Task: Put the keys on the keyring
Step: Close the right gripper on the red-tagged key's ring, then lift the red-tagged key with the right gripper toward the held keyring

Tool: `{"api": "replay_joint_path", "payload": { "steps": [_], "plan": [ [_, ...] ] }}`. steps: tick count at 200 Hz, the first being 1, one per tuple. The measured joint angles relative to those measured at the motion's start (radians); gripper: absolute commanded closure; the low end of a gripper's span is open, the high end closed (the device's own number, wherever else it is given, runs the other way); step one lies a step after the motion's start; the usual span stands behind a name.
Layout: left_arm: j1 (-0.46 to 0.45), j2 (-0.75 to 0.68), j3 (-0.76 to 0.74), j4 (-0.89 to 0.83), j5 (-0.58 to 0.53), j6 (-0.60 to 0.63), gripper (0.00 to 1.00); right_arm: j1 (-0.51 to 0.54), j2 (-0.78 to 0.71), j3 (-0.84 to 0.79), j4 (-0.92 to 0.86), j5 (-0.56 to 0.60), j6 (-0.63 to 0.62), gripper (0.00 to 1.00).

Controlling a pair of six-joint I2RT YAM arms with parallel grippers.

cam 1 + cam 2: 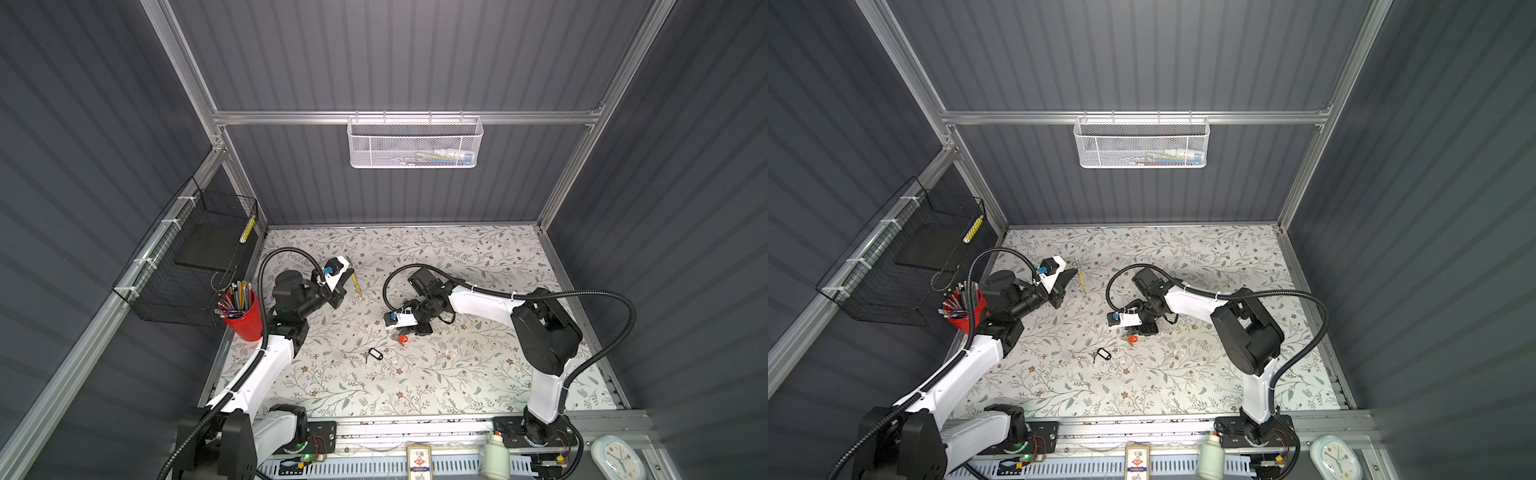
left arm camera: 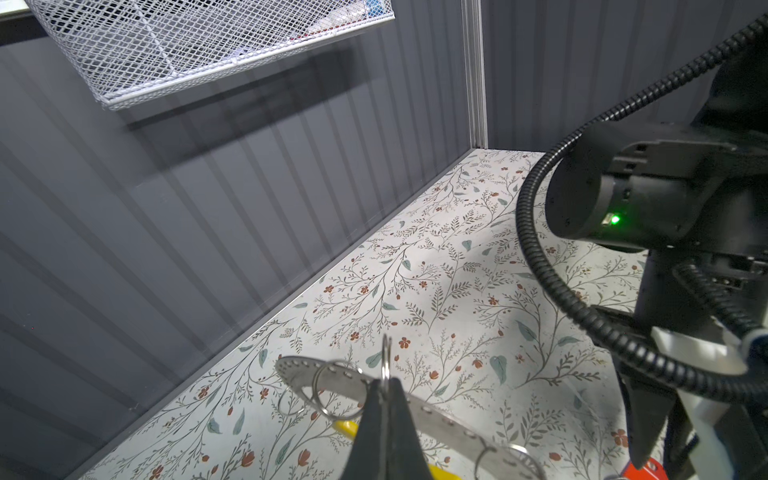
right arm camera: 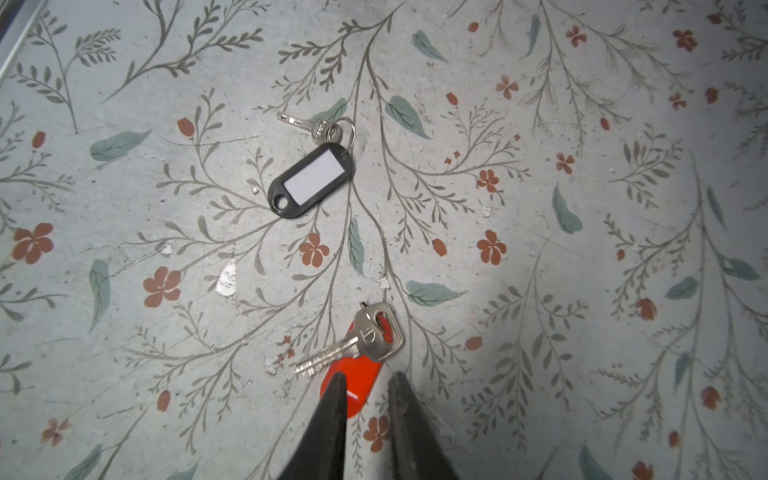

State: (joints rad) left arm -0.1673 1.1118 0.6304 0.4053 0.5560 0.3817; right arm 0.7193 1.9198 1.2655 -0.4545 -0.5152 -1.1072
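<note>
Right wrist view: my right tool (image 3: pixel 368 380) stands low over the surface (image 3: pixel 582 257), jaws apart with a clear gap, straddling the near end of the orange-red key (image 3: pixel 359 370). One fingertip overlaps the edge of its tag and bare surface shows beside the other, so I see no clamp on it. The tag lies flat with its metal key resting across its far end. The black-tagged key (image 3: pixel 311 178) lies apart from it, flat and untouched, with its small split ring and key at the far end of the tag. Both top views agree: both keys lie on the surface near the middle, the orange-red one just beside the right tool, the black-tagged one nearer my base. Left wrist view: my left tool (image 2: pixel 384 386) is closed, pinching the keyring (image 2: pixel 386 353), which shows edge-on as a thin grey wire rising between the tips, with yellow below. A perforated metal strip (image 2: pixel 332 380) with small rings crosses just behind the tips; I cannot tell whether it belongs to the keyring. In a top view the keyring (image 1: pixel 355 283) shows as a yellow streak at the left tool, well apart from both keys. Judgement: keyring secured, neither key threaded. Progress is early. The first pick is in hand; two threadings remain.
</note>
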Motion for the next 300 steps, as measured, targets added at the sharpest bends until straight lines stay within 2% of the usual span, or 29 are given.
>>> {"api": "replay_joint_path", "payload": {
  "steps": [155, 259, 300],
  "plan": [
    [0.000, -0.002, 0.000, 0.000, 0.047, -0.013, 1.00, 0.015, 0.115, 0.078, -0.047, -0.001, -0.043, 0.78],
    [0.000, -0.002, 0.000, 0.000, 0.050, -0.013, 1.00, 0.019, 0.118, 0.090, -0.041, -0.011, -0.042, 0.76],
    [0.000, -0.002, 0.000, 0.000, 0.050, -0.013, 1.00, 0.026, 0.134, 0.106, -0.043, -0.014, -0.043, 0.79]
  ]
}}
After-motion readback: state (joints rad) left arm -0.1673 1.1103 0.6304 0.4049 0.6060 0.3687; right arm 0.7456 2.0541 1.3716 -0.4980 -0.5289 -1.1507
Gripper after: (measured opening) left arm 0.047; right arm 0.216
